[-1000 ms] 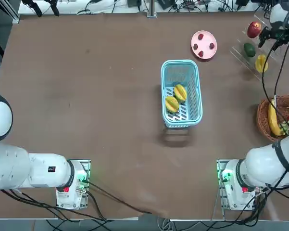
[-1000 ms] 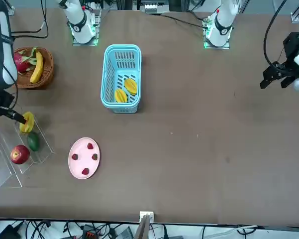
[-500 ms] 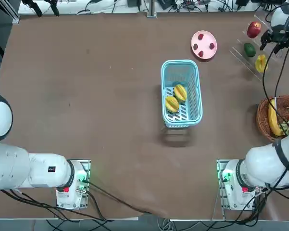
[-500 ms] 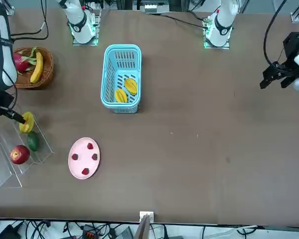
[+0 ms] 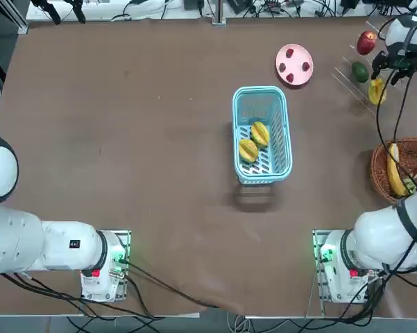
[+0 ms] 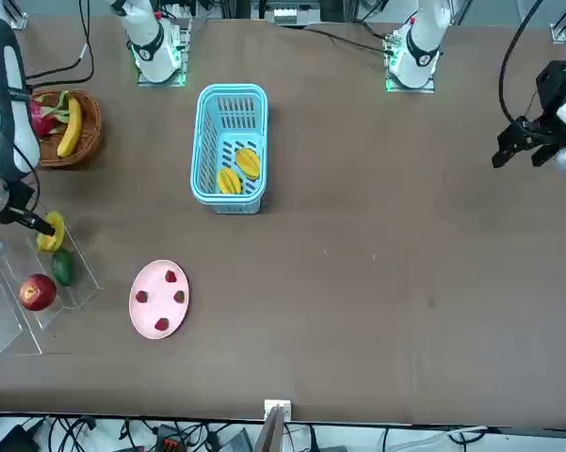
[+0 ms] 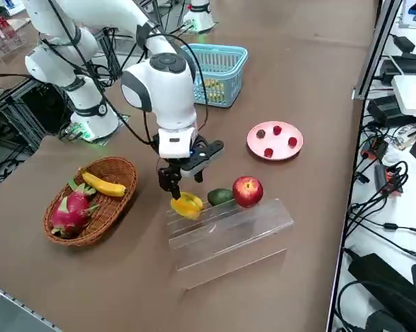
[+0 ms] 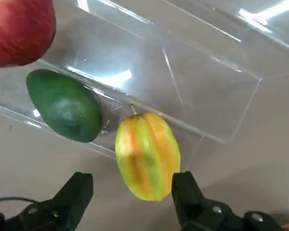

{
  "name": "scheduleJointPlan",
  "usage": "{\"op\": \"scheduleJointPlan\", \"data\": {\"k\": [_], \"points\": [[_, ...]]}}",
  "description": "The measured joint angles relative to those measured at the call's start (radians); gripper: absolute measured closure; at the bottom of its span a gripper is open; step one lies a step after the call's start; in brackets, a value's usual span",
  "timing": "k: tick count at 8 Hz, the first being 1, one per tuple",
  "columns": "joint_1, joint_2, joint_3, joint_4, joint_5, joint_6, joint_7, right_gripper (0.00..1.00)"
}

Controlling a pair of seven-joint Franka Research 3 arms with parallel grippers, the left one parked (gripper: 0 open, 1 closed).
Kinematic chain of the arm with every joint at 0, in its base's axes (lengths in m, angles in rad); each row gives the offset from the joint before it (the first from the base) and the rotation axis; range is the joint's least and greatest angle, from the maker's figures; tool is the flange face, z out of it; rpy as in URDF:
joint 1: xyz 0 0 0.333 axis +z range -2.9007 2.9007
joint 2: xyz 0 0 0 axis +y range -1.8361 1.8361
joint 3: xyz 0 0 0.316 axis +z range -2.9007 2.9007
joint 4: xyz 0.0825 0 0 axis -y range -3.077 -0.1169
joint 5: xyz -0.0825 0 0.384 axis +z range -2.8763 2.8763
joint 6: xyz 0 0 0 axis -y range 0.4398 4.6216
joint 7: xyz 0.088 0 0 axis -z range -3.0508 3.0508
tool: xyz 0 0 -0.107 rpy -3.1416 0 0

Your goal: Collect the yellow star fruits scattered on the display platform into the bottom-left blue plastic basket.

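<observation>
Brown tabletop [image 5: 180,229]; right gripper [image 8: 132,185] spread wide, empty, near star fruit [image 8: 148,156] on clear acrylic stand [image 7: 228,235]; two star fruits [image 5: 248,150] inside blue basket [image 5: 281,149].

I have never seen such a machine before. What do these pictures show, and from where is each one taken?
You see a two-armed robot at a brown table. One picture looks straight down, one faces the robot, one looks from its right side, and one sits on the right arm's wrist. The right black two-fingered pincer is open beside a yellow ridged star fruit on a clear stepped plastic stand; it holds nothing. Also on the stand are a dark green oval fruit and a red apple. A light blue slatted plastic basket holds two more star fruits. There are also a pink plate and a round brown wicker basket.
</observation>
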Motion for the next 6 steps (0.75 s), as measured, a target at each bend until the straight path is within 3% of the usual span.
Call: {"op": "scheduleJointPlan", "data": {"k": [6], "points": [[-0.061, 0.027, -0.002, -0.001, 0.000, 0.005, 0.000, 0.00]]}}
